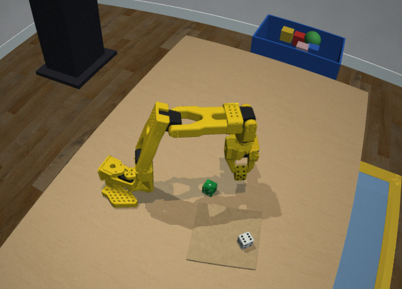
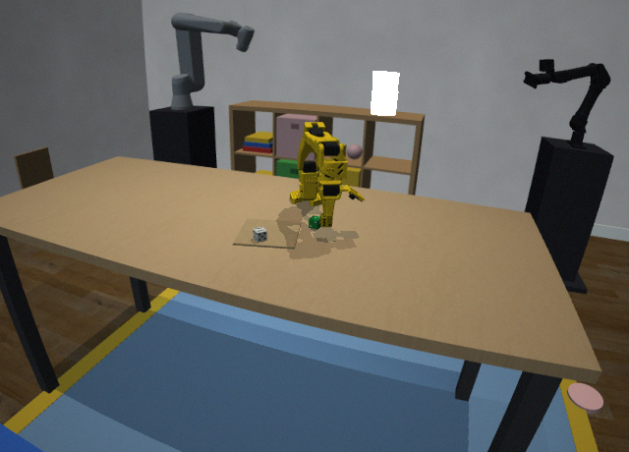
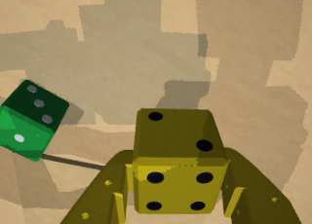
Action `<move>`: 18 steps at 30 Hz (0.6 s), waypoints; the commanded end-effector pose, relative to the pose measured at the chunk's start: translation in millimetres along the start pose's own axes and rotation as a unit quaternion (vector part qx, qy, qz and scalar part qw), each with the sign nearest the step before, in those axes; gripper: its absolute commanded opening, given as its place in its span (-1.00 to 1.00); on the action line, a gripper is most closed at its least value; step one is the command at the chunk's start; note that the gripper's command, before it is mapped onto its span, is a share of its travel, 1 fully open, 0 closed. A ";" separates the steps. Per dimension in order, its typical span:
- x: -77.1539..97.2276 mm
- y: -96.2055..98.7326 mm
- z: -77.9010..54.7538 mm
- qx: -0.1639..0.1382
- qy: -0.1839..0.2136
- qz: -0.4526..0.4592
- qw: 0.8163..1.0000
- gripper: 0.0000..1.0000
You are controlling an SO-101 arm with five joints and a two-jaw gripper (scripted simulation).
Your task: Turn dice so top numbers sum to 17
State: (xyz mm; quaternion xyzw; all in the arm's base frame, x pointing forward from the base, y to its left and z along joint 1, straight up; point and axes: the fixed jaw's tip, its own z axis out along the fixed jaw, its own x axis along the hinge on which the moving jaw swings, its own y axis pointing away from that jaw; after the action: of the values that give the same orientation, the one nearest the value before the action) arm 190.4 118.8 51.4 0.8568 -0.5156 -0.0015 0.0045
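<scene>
My end effector (image 1: 240, 173) grips the yellow die (image 1: 240, 173) above the desk (image 1: 292, 143), short of the mat (image 1: 211, 244); the green die (image 1: 208, 187) lies beside it, the white die (image 1: 245, 240) on the mat.

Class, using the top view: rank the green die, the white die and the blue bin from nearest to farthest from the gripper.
1. Green die, on the table just off the mat, beside the gripper holding the yellow die.
2. White die, on the mat.
3. Blue bin, on the floor.
</scene>
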 end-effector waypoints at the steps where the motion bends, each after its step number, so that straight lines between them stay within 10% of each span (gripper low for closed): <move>1: 2.6 -5.2 -12.1 0.036 -0.002 -0.015 0.999 -1.00; 18: 8.2 -5.4 -11.8 0.036 -0.001 -0.022 0.999 -1.00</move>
State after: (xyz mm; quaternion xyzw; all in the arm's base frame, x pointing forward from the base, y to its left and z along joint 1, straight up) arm 193.6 113.9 51.3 0.8684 -0.4958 -0.0005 0.0024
